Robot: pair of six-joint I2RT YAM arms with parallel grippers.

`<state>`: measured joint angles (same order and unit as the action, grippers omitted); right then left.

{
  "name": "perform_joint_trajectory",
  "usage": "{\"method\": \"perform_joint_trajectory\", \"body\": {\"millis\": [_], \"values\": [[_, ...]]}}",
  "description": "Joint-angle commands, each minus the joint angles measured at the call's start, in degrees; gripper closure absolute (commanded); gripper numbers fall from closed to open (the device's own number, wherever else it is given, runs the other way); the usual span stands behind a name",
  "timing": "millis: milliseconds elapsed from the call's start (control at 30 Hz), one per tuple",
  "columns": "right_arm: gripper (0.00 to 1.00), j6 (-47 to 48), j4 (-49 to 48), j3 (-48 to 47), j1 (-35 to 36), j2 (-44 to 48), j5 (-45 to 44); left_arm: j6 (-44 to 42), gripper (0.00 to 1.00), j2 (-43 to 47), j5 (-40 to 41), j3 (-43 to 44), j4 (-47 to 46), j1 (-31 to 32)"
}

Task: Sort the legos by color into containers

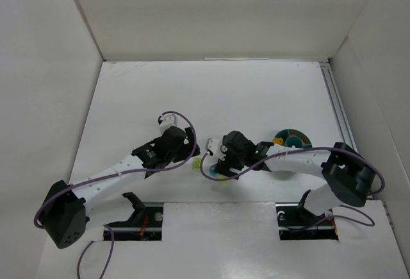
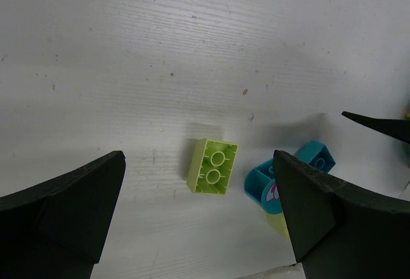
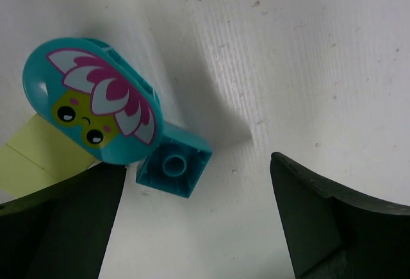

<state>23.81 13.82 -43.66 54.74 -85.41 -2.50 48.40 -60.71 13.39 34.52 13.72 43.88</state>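
Legos [image 1: 195,162] lie on the counter [image 1: 256,93] between the two arms, apart from the round teal bowl [image 1: 291,139]: a lime green brick [image 2: 213,165], a small teal brick [image 3: 174,165] and a teal oval piece [image 3: 93,102] printed with a flower face. Expect each to be light, rigid and slick. Pinch across flat parallel sides, not the studs. Left end effector [image 2: 197,163] is spread over the green brick. Right end effector [image 3: 197,163] is spread over the teal brick. Neither holds anything.

Left end effector [image 2: 196,157], right end effector [image 3: 197,162]: jaws spread wide, pointing down.
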Motion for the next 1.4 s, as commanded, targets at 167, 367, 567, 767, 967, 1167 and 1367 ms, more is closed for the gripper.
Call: {"method": "perform_joint_trajectory", "body": {"millis": [167, 367, 567, 767, 967, 1167, 1367], "values": [[0.07, 0.7, -4.9, -1.4, 0.2, -3.3, 0.5, -0.9, 0.01, 0.2, -0.6, -0.2, -1.5, -0.2], [0.13, -1.8, -2.2, -1.4, 0.2, -3.3, -0.7, -0.9, 0.01, 0.2, -0.6, -0.2, -1.5, -0.2], [0.14, -8.1, 2.2, -0.3, 0.2, -2.2, -4.3, -0.9, 0.01, 0.2, -0.6, -0.2, -1.5, -0.2], [0.54, -9.1, 2.2, -0.8, 0.2, -2.7, -4.4, -1.4, 0.01, -0.4, -1.1, -0.2, -2.0, -0.2], [0.67, -9.1, 3.3, -2.0, 0.2, 1.9, -6.4, -1.9, 0.01, -0.4, -1.1, -0.2, -2.0, -0.2], [0.72, -11.0, 7.4, -4.1, 0.2, 10.2, -10.1, -1.9, 0.01, -0.4, -1.1, 0.4, -2.6, -0.2], [0.72, -18.0, 22.8, -6.4, -4.2, 20.4, -22.6, -4.3, 0.01, -1.6, -2.1, 0.9, -4.7, -0.2]]}}
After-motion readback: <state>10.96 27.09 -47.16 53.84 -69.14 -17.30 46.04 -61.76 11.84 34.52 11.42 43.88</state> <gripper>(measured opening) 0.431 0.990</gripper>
